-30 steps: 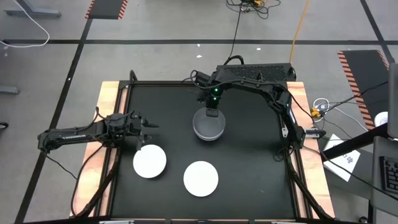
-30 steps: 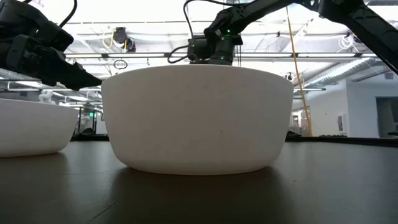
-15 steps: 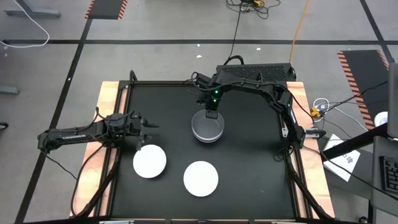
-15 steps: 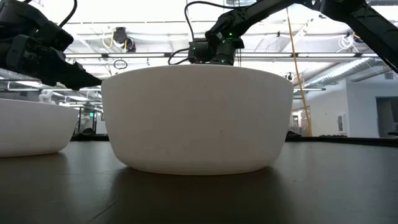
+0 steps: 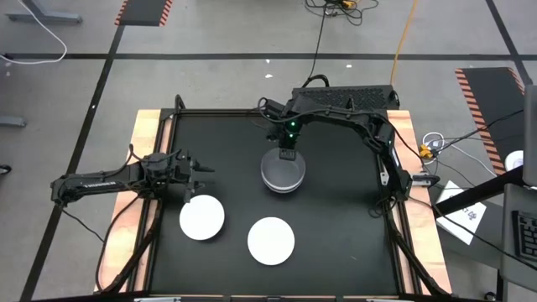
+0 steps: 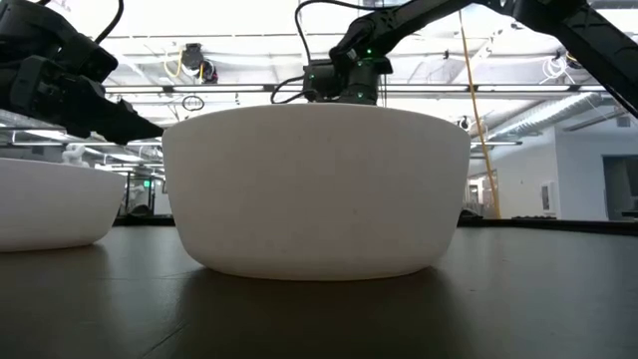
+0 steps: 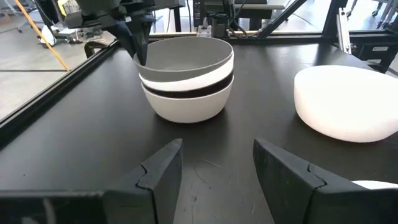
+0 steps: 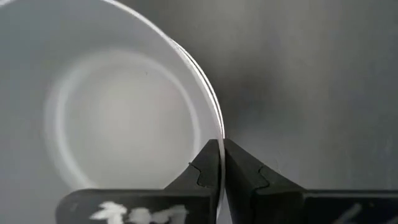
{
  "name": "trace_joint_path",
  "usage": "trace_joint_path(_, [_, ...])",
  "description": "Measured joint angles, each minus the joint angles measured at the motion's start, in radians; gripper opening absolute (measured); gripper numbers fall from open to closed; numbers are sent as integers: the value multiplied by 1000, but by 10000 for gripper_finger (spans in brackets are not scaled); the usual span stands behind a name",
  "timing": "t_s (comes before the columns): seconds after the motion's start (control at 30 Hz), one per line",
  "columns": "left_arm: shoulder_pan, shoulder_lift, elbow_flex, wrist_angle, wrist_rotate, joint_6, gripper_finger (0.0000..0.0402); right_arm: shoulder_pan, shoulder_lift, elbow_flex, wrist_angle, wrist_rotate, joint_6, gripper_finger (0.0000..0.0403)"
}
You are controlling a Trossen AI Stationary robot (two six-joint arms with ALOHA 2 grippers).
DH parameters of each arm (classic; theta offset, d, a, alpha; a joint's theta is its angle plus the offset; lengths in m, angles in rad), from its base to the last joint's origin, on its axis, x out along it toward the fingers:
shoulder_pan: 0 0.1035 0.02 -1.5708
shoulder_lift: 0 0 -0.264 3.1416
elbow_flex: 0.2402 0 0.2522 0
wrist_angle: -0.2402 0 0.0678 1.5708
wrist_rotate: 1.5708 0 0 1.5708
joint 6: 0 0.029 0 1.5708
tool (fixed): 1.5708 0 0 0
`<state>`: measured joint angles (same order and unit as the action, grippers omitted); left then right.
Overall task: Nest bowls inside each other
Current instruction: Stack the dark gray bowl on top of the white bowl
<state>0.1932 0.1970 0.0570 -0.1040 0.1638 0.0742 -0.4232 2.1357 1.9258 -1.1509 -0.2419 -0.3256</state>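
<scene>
A stack of bowls (image 5: 282, 172) stands mid-table, a little toward the far side. A grey bowl (image 7: 186, 56) is on top, with a white rim, a black band (image 7: 186, 91) and a white bowl (image 7: 186, 106) below it. My right gripper (image 5: 286, 154) is shut on the grey bowl's rim. Two single white bowls (image 5: 202, 217) (image 5: 271, 239) rest on their bases nearer the front. My left gripper (image 5: 201, 172) waits open at the table's left side, pointing at the stack. In the low view the near white bowl (image 6: 317, 189) hides the stack. My right gripper pinches the grey bowl's rim (image 8: 214, 124) on its far side, one finger inside the bowl and one outside. The fingers (image 7: 138, 46) come steeply from above, pointing down. The grey bowl sits upright in the bowls below it.
The black mat is bordered by a wooden table edge (image 5: 143, 168) and a raised frame. Open mat lies to the right of the stack and between the stack and the two white bowls.
</scene>
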Motion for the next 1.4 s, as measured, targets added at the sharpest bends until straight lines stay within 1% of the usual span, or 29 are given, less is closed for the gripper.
trace_joint_path(0.2, [0, 0, 0, 0, 0, 0, 198, 3, -12, 5, -15, -47, 9, 4])
trace_joint_path(0.73, [0, 1, 0, 0, 1, 0, 198, 38, -11, -1, 17, -50, 28, 4])
trace_joint_path(1.03, [0, 1, 0, 0, 2, 0, 198, 39, -12, -1, 13, -51, 32, 6])
trace_joint_path(1.17, [0, 1, 0, 0, 2, 0, 198, 39, -12, -1, -5, -51, 24, 25])
trace_joint_path(1.4, [0, 1, 0, 0, 2, 0, 198, 39, -13, -1, -14, -52, 18, 83])
